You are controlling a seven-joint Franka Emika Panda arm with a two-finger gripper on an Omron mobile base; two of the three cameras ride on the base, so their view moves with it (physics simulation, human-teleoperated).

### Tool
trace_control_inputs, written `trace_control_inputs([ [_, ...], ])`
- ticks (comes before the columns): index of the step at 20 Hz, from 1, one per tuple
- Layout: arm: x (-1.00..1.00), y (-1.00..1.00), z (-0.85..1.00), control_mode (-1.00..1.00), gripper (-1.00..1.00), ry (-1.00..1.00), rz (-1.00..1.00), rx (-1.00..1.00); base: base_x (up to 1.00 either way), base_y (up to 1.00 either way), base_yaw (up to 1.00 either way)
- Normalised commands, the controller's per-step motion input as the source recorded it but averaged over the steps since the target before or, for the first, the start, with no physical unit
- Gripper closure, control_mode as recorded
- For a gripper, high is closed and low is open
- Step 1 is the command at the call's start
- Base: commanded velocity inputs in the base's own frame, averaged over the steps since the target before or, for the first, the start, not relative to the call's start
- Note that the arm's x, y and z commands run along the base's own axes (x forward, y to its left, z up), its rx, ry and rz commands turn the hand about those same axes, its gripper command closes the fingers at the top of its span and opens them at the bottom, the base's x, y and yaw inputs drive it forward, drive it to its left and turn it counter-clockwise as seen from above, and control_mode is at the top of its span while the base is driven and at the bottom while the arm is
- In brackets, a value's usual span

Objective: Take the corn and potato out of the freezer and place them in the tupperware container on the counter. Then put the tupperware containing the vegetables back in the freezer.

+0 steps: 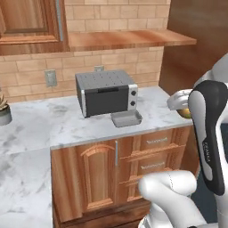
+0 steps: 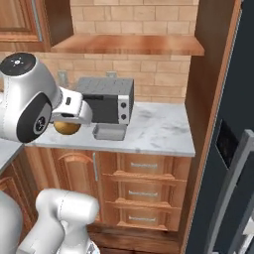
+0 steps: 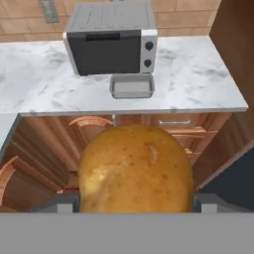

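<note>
On the marbled desk (image 3: 208, 74) the empty tupperware container (image 3: 132, 87) waits, while the gripper (image 3: 135, 204) clamps the potato (image 3: 135, 171), likely for dropping in.

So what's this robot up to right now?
The gripper is holding a potato, carrying it in the air in front of the counter. Ahead, on the counter, an empty grey tupperware container sits just in front of a toaster oven. The potato has not reached the container yet.
</note>
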Motion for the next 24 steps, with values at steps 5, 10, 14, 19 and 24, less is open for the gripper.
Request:
trace_control_inputs([
  [5, 0.00, 0.00, 0.00, 1.00, 1.00, 0.00, 0.00, 0.00, 0.74, 0.01, 0.00],
  [10, 0.00, 0.00, 0.00, 1.00, 1.00, 0.00, 0.00, 0.00, 0.61, 0.00, 0.00],
  [14, 0.00, 0.00, 0.00, 1.00, 1.00, 0.00, 0.00, 0.00, 0.48, 0.04, 0.00],
  [19, 0.18, 0.00, -0.22, -1.00, 1.00, 0.04, 0.00, -0.01, 0.06, 0.01, 0.00],
  [24, 0.33, 0.11, -0.30, -1.00, 1.00, 0.06, -0.01, -0.03, 0.00, 0.00, 0.00],
])
